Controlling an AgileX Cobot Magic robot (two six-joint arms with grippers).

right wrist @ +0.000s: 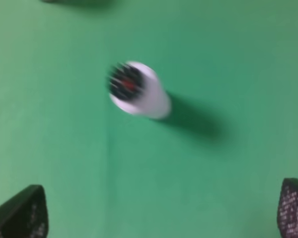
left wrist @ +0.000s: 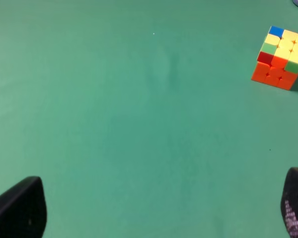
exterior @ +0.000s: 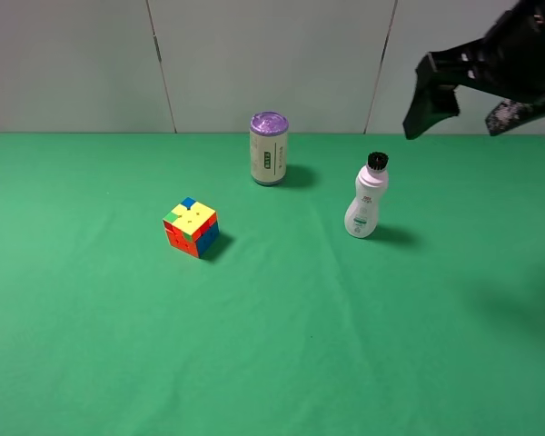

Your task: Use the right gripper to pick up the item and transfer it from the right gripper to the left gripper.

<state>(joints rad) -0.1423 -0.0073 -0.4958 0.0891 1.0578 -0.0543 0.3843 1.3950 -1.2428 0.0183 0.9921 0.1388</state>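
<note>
The item, a small white waisted bottle (exterior: 368, 202) with a black ribbed cap, stands upright on the green cloth right of centre. My right gripper (exterior: 461, 111) hangs open in the air above and to the right of it, well apart from it. In the right wrist view the bottle (right wrist: 139, 90) shows blurred from above, far beyond the two spread fingertips of the right gripper (right wrist: 156, 213), which holds nothing. My left gripper (left wrist: 156, 213) is open and empty over bare cloth. The left arm is out of the exterior high view.
A purple-lidded can (exterior: 269, 148) stands at the back centre, left of the bottle. A multicoloured puzzle cube (exterior: 192, 227) lies left of centre and also shows in the left wrist view (left wrist: 280, 57). A grey wall runs behind the green table (exterior: 272, 363).
</note>
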